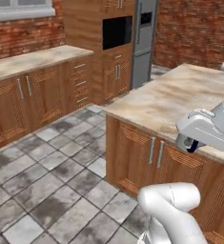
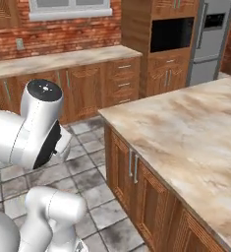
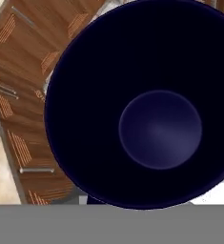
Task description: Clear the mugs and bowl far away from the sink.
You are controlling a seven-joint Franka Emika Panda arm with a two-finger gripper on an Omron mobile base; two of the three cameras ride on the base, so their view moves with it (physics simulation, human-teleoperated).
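Hand view: a dark blue mug [image 3: 147,102] sits right against my camera, seen straight down its mouth to the round, paler blue bottom. My jaws are clenched almost fully, and the mug is gripped in them; the fingertips themselves are hidden behind it. Around the mug's rim I see wooden cabinet doors [image 3: 25,95] with metal handles and a sliver of pale stone top at the left edge.

In the left base view my white arm reaches in from the right, over the near edge of the table [image 1: 180,97], a beige marbled island with wooden cabinets below. A small piece of the dark blue mug [image 1: 193,145] peeks out under my hand, just above the table edge.

In the right base view my arm's white elbow and dark joint stand at the left, above the grey tiled floor [image 2: 87,172], and the table [image 2: 186,133] stretches away on the right. A brick wall, a window, more cabinets, a wall oven and a grey fridge [image 2: 210,37] line the back.
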